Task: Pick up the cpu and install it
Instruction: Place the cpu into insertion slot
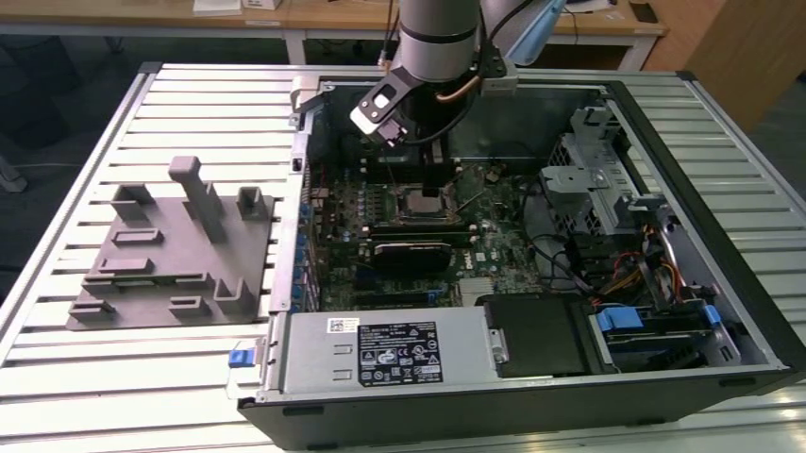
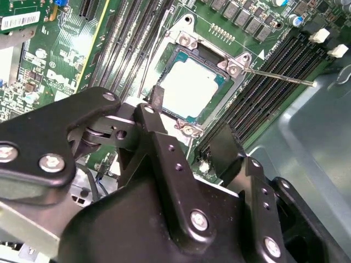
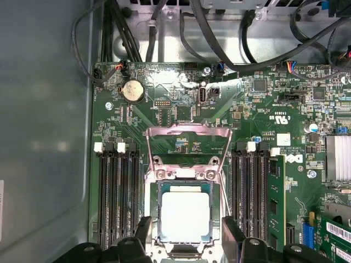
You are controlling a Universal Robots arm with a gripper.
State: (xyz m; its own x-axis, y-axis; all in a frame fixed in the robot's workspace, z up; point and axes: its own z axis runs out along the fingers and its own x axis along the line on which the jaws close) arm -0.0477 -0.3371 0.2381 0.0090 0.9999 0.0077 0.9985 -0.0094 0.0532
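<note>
CPU [image 2: 192, 85] lies flat in socket [image 3: 186, 174], directly between your claw [image 3: 186, 227] fingers; fingers spread apart, gripping nothing; load plate [image 3: 186, 131] raised

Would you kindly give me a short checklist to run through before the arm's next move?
1. The cpu lies inside the socket: ok.
2. The cpu is seated fully flat: cannot tell.
3. The gripper has its fingers open, flanking the cpu: ok.
4. The load plate is swung open: ok.
5. The lever is clear of the fingers: ok.
</note>
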